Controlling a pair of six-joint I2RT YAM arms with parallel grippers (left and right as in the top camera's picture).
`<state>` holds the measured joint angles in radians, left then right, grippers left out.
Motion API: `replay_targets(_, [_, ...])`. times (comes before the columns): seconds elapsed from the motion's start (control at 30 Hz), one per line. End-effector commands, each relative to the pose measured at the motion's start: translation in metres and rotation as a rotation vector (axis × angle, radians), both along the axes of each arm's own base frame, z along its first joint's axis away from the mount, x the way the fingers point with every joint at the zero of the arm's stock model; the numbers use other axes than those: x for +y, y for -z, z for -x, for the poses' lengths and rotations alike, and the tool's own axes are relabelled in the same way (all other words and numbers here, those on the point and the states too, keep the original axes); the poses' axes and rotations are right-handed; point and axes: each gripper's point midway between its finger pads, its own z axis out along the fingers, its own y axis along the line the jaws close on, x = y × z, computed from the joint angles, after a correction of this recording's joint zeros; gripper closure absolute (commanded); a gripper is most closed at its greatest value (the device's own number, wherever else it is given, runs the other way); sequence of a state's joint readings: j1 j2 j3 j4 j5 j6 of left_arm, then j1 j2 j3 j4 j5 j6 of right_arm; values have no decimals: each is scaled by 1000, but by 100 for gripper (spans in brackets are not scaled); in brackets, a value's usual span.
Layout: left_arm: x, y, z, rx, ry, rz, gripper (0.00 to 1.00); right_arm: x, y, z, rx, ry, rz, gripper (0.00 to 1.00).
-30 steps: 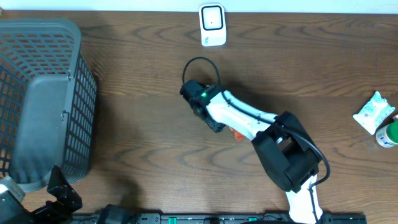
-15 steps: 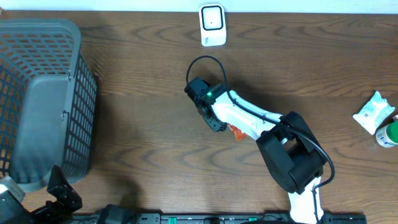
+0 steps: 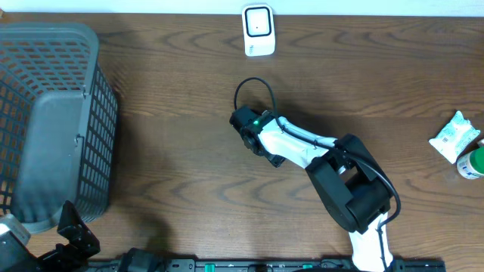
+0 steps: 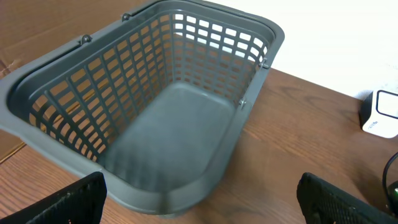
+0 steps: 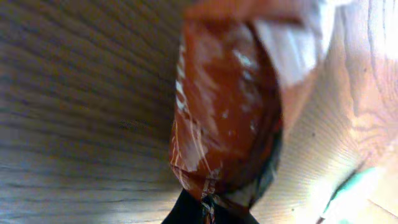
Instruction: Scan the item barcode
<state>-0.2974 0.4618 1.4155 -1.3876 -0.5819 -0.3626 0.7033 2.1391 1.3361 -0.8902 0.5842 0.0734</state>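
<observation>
Right wrist cam: right hand [image 3: 272,155], open 1 s ago, now clamps orange packet [image 5: 224,106]; next, to scanner [image 3: 258,30].

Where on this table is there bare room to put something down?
Bare wood lies between the basket and the right arm, holding an orange packet, and between the scanner and the white packet. The right edge is crowded: packet beside green bottle.
</observation>
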Motion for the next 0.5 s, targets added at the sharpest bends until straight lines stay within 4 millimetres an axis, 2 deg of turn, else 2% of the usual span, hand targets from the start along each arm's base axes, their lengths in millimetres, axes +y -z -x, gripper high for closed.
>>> replay_targets(0.0, [1,-2,1,-2,-2,-9,2,3,77,100,509,151,-162,99])
replay_targets(0.1, [1,-2,1,-2,-2,-9,2,18,42,85,459,129,-211,99])
replay_targets(0.23, [1,-2,1,-2,-2,-9,2,45,-25,65,344,35,-319,99])
replay_targets(0.33, [1,-2,1,-2,-2,-9,2,60,-65,65,281,-79,-379,99])
replay_targets(0.37, [1,-2,1,-2,-2,-9,2,67,-86,68,246,-158,-402,99])
replay_targets(0.47, [1,-2,1,-2,-2,-9,2,72,-114,66,161,-297,-367,98])
